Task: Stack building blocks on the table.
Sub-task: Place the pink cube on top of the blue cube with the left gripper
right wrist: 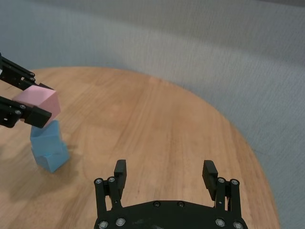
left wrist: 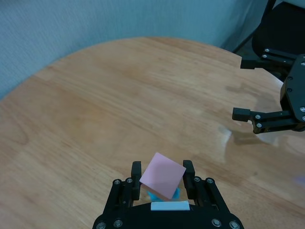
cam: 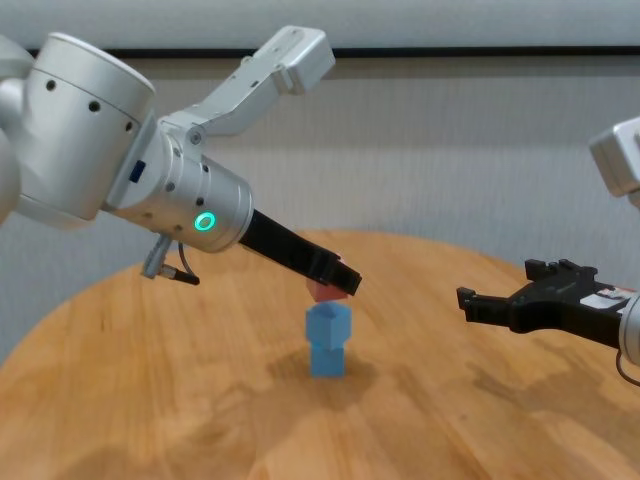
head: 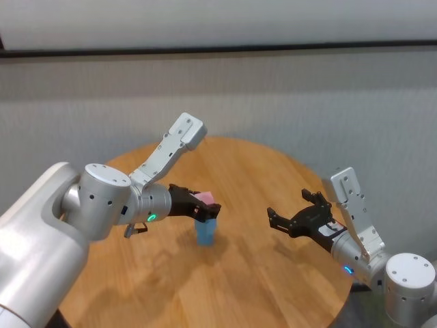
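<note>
Two light blue building blocks (cam: 329, 340) stand stacked one on the other near the middle of the round wooden table (head: 273, 178). My left gripper (cam: 335, 280) is shut on the pink block (cam: 322, 290) and holds it right over the stack, turned askew to the blue ones. Whether the pink block touches the upper blue block, I cannot tell. The left wrist view shows the pink block (left wrist: 162, 175) between the fingers, with a sliver of blue (left wrist: 164, 194) beneath. My right gripper (head: 288, 208) hovers open and empty over the table's right side, apart from the stack (right wrist: 47, 145).
A grey wall runs behind the table. The table's round edge lies close behind the right gripper (right wrist: 164, 171). A black chair (left wrist: 281, 28) stands beyond the table's rim. Bare wood lies between the stack and the right gripper.
</note>
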